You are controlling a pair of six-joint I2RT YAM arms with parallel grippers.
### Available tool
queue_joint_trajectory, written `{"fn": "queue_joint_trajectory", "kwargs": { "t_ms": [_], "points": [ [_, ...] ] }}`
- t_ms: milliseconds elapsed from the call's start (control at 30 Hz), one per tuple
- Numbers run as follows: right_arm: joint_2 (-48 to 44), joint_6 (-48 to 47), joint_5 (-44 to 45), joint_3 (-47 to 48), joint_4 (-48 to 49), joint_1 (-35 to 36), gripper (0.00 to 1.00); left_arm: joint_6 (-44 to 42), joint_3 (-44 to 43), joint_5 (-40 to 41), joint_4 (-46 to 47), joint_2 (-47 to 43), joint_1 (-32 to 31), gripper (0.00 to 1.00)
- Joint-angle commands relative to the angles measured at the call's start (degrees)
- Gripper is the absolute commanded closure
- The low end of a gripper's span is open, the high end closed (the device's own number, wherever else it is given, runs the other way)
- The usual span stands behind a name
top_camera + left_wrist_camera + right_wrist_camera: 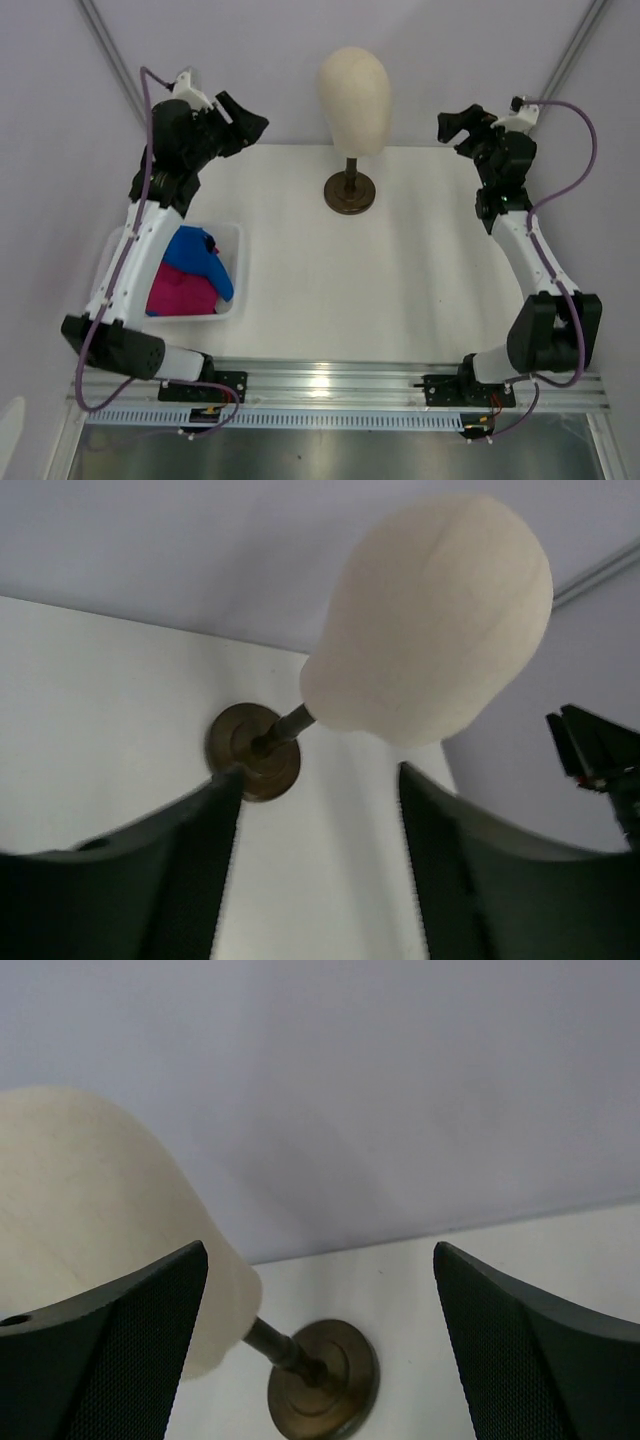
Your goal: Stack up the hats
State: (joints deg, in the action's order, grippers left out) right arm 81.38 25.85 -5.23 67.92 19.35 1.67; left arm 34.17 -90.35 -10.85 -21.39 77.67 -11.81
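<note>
A bright blue hat [200, 256] and a magenta pink hat [180, 291] lie bunched together in the white basket [236, 262] at the left of the table, partly hidden under my left arm. My left gripper [250, 122] is raised at the back left, open and empty, pointing toward the mannequin head. My right gripper [456, 124] is raised at the back right, open and empty. The left wrist view shows its open gripper [318, 780] with nothing between the fingers; the right wrist view shows the same for its gripper [320, 1260]. No hat shows in either wrist view.
A cream mannequin head [354, 98] on a dark round stand [350, 191] is at the back middle; it shows in the left wrist view [430, 620] and the right wrist view [90, 1220]. Grey walls close the back and sides.
</note>
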Motion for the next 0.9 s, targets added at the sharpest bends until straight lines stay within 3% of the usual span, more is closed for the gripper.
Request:
{"fn": "queue_joint_trajectory", "kwargs": {
  "t_ms": [0, 100, 200, 267, 367, 500, 633, 733, 867],
  "points": [
    [7.8, 3.85, -6.27, 8.61, -0.2, -0.53, 0.03, 7.13, -4.66, 1.17, 6.08, 7.22, -2.24, 0.47],
    [14.93, 7.01, -8.65, 12.84, 3.31, -0.71, 0.14, 8.89, -6.5, 7.22, 6.97, 12.67, -4.7, 0.63],
    [20.81, 10.79, -10.14, 14.08, 5.43, -1.06, 0.17, 10.47, -7.39, 9.53, 6.36, 18.19, -5.67, 0.62],
    [24.5, 12.46, -11.54, 12.94, 7.01, -0.97, 0.13, 13.36, -5.82, 9.71, 7.14, 20.41, -5.59, 0.59],
    [27.94, 16.42, -14.96, 9.35, 12.09, -1.06, 0.12, 17.76, -2.91, 4.63, 14.08, 25.32, -5.24, 0.56],
    [33.39, 21.17, -15.51, 7.67, 14.13, -0.53, 0.13, 24.18, -7.29, -0.57, 15.24, 34.64, -5.59, 0.51],
    [39.18, 24.51, -16.39, 8.37, 17.81, 1.22, 0.15, 30.58, -8.0, 0.57, 17.07, 41.32, -6.12, 0.53],
    [43.75, 24.69, -16.03, 13.8, 15.29, 3.6, 0.17, 34.62, -9.23, 0.13, 19.71, 44.31, -6.55, 0.56],
    [50.43, 26.79, -17.43, 21.19, 14.83, 5.97, 0.21, 37.19, -13.27, 0.56, 20.77, 50.54, -8.13, 0.67]
  ]
}}
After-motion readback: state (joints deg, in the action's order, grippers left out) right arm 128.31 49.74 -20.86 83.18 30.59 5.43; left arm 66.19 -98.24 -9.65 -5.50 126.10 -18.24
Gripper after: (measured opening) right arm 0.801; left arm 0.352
